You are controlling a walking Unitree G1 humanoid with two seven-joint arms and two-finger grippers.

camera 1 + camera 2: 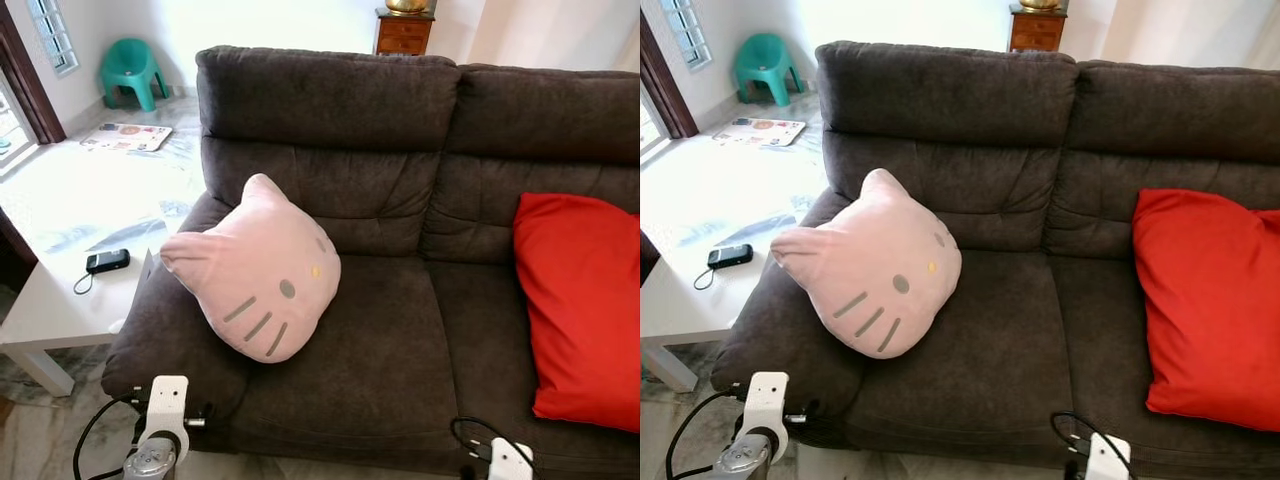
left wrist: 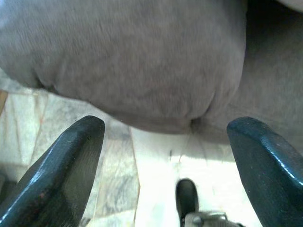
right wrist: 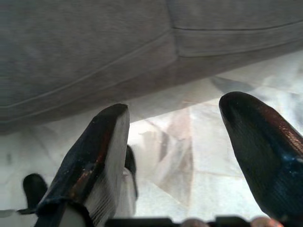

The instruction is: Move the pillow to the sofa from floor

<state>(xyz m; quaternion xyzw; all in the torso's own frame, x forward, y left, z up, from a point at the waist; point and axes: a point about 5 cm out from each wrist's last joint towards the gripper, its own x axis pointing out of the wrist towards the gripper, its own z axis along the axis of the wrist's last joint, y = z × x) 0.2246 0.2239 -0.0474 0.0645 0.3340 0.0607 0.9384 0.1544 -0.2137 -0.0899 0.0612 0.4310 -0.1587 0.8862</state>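
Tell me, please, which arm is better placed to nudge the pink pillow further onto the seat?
Probably the left. The pink pillow leans on the sofa's left armrest, above the open left pincer. The open right pincer hangs nearer the red cushion.

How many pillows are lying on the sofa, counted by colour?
Pink pillow: 1
Red pillow: 1
Total on the dark sofa: 2

Head pair overlooks sofa [image 1: 400,330]; wrist views underneath, near floor [image 3: 189,156].
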